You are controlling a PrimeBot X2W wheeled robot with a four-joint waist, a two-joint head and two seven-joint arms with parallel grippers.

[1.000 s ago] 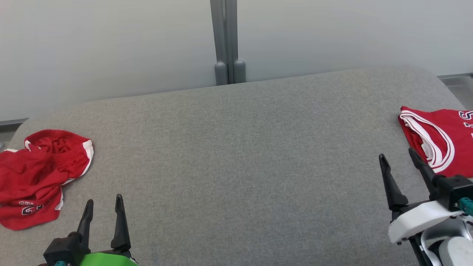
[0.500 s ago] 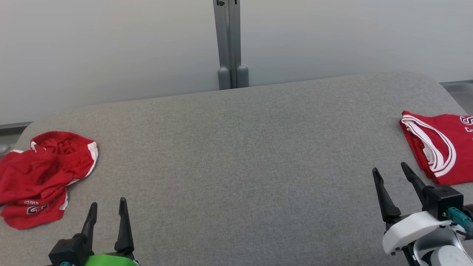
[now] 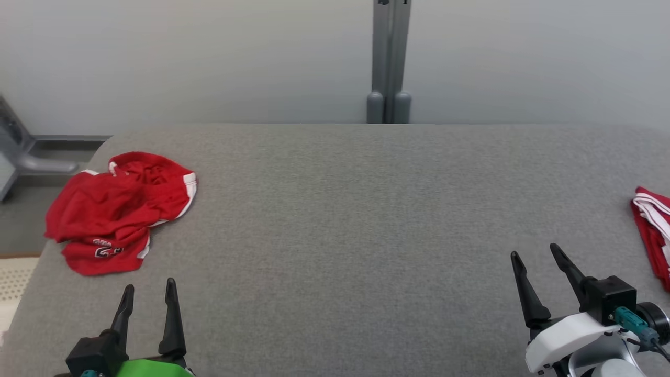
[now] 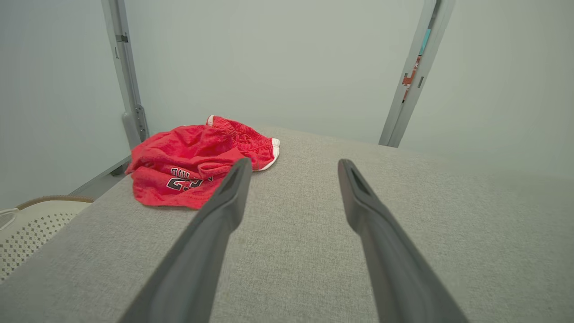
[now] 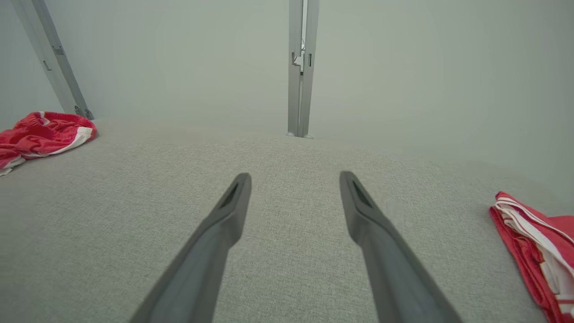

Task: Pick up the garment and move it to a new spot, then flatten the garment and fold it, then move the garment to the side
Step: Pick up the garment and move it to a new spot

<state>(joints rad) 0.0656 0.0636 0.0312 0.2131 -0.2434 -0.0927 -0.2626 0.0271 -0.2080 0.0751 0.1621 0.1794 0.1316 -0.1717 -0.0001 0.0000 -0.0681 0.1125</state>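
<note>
A crumpled red garment (image 3: pixel 118 209) with white trim and dark print lies near the left end of the grey padded table (image 3: pixel 345 209). The left wrist view has this garment (image 4: pixel 197 163) ahead and left of my fingers, and the right wrist view catches the garment (image 5: pixel 40 132) at its far left. My left gripper (image 3: pixel 149 285) stands open near the front edge, just below the garment and apart from it. My right gripper (image 3: pixel 534 250) is open at the lower right, nothing between its fingers.
A folded red jersey (image 3: pixel 654 230) with white stripes lies at the table's right edge, also in the right wrist view as the jersey (image 5: pixel 538 242). A grey post (image 3: pixel 388 63) stands behind the table. A pale perforated basket (image 4: pixel 31 229) sits beyond the left end.
The whole head view has shifted right, so the camera has turned left: the crumpled garment now shows further in, the folded jersey nearly out. Both grippers stay open.
</note>
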